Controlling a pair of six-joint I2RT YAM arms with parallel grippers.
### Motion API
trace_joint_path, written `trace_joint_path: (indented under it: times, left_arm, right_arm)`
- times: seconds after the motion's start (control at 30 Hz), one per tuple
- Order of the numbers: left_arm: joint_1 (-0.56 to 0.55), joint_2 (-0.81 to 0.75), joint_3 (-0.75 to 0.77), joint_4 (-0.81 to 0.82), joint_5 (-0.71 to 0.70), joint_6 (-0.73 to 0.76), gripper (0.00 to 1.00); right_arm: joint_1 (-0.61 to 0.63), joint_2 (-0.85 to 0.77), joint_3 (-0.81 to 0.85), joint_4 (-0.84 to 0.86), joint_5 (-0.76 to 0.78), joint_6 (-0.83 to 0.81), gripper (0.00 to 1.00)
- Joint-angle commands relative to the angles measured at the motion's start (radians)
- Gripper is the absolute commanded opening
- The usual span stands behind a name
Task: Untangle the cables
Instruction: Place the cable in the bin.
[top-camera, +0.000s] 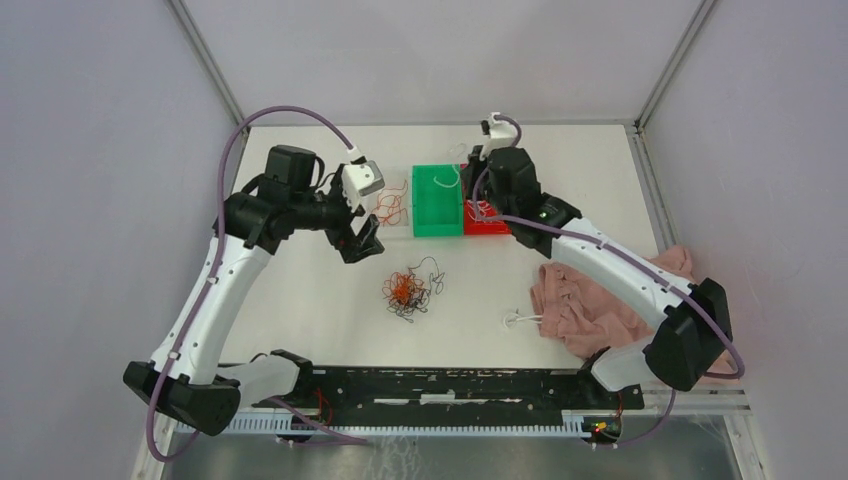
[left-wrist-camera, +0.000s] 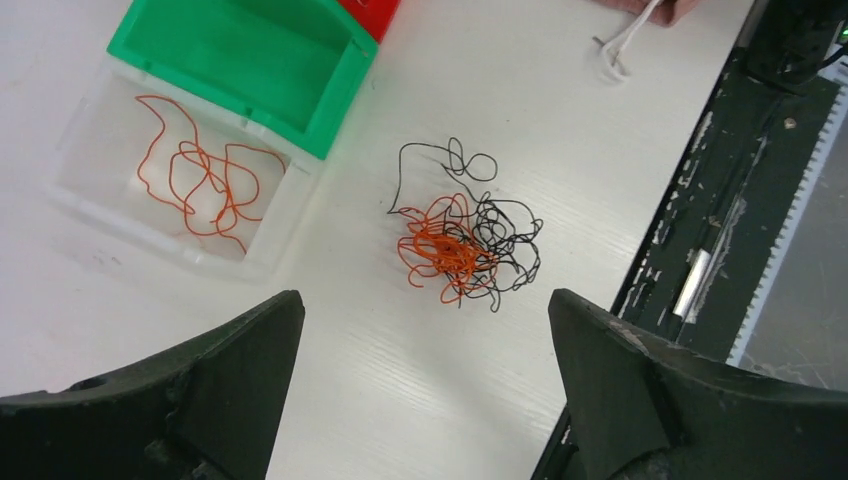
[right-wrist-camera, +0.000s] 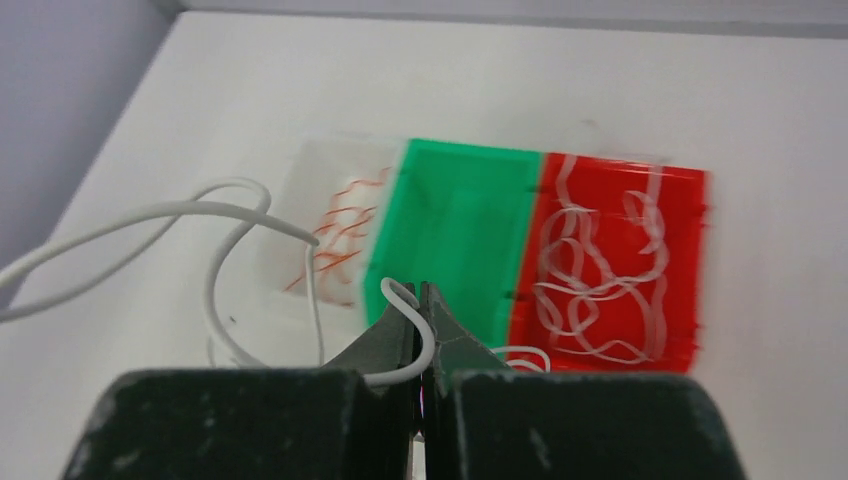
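No text, label, brand, number or sign can be read in any view. Pale marks are seen on the black rail (top-camera: 500, 383) along the bottom of the top view and at the right edge of the left wrist view, but no letters or figures can be made out in them.
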Motion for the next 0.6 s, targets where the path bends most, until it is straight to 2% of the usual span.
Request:
trace_joint_path:
  times: [0.0, 0.23, 0.57]
  left_arm:
    - [-0.004, -0.046, -0.056, 0.106, -0.126, -0.033, 0.99]
    - [-0.005, -0.05, -0.084, 0.122, -0.16, -0.025, 0.99]
    - [-0.005, -0.054, -0.106, 0.133, -0.152, 0.014, 0.99]
  right_arm:
    - [-0.077, 0.022, 0.07, -0.117, 0.179, -0.067, 0.0]
    - [-0.17, 0.185, 0.178, -0.223, 0.275, -0.113, 0.0]
    - [-0.264, 0.398, 0.277, -0.25, 0.206, -0.054, 0.0]
